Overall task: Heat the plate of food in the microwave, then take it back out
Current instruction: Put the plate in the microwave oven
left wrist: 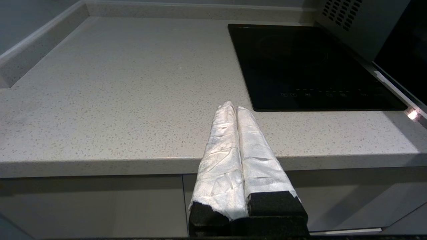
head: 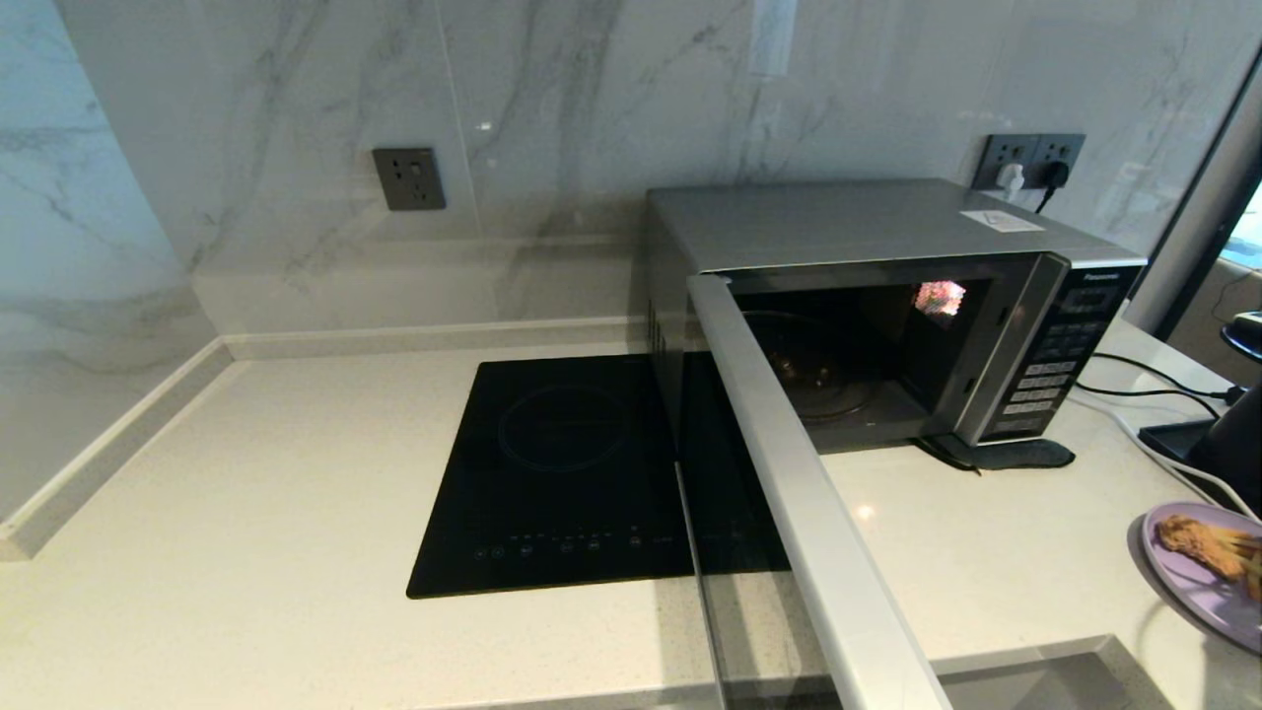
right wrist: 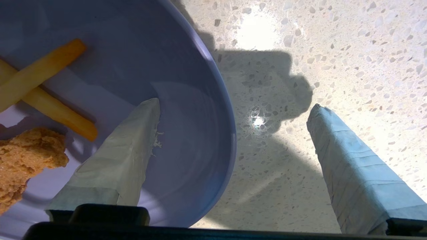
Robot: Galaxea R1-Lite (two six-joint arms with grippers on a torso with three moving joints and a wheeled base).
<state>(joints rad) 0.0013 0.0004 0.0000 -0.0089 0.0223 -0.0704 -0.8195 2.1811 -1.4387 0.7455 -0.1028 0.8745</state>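
The silver-grey microwave (head: 887,227) stands at the back right of the counter. Its door (head: 808,493) is swung wide open towards me and the dark cavity holds only the glass turntable. The lilac plate of food (head: 1198,592) lies on the counter at the far right, with the fried chicken piece (right wrist: 23,156) and fries (right wrist: 43,73) on it. My right gripper (right wrist: 234,104) is open astride the plate's rim (right wrist: 220,100): one finger hangs over the plate, the other over bare counter. My left gripper (left wrist: 235,106) is shut and empty at the counter's front edge, left of the hob.
A flat black induction hob (head: 562,473) is set into the counter left of the microwave, partly under the open door. Cables (head: 1144,394) and a dark object (head: 1232,434) lie right of the microwave. Wall sockets (head: 1030,158) are behind it.
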